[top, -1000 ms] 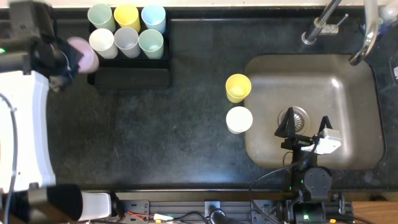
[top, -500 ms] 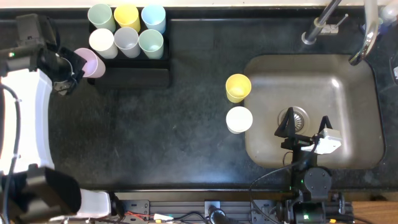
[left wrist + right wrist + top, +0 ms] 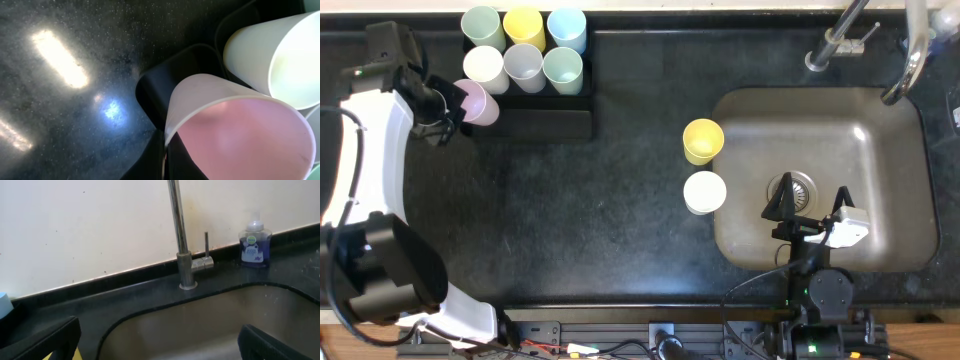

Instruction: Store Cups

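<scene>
A black cup rack [image 3: 532,124] stands at the counter's back left with several pastel cups [image 3: 525,45] upright in its two back rows. My left gripper [image 3: 453,101] is shut on the rim of a pink cup [image 3: 477,102], tilted at the rack's left end. In the left wrist view the pink cup [image 3: 240,131] hangs over a dark empty slot [image 3: 155,90], next to a white cup [image 3: 272,60]. A yellow cup [image 3: 703,140] and a white cup [image 3: 705,192] stand on the counter beside the sink. My right gripper [image 3: 810,206] is open over the sink.
The steel sink [image 3: 880,130] takes up the right side, with a faucet [image 3: 835,40] behind it. The right wrist view shows the faucet [image 3: 182,245] and a blue soap bottle [image 3: 255,242] at the wall. Dark counter [image 3: 570,220] lies between rack and sink.
My left gripper has carried the pink cup to the right, up to the rack's left end. The right arm has kept still.
</scene>
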### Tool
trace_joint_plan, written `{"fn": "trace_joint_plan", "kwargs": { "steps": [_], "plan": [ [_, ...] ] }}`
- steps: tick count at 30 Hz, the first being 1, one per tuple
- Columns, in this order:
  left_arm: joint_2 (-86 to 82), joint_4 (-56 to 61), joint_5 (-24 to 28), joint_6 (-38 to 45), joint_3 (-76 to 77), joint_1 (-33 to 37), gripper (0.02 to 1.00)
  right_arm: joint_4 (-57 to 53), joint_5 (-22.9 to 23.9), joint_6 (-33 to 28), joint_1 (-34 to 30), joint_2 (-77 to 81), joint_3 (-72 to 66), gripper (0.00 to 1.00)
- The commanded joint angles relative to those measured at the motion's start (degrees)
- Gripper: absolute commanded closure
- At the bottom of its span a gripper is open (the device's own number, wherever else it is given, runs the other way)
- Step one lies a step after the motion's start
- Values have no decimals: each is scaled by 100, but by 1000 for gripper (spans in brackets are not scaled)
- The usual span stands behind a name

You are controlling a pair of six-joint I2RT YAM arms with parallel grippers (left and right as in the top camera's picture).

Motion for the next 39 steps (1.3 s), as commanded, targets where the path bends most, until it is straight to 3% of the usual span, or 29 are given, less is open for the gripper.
{"fn": "trace_joint_plan", "kwargs": {
  "steps": [1,39],
  "plan": [
    [122,46,0,-83,11,37,982,46,-9,20,-24,-48,-79,3],
    [710,81,-334,-66,11,-149,982,46,-11,20,-24,-48,-79,3]
  ]
}}
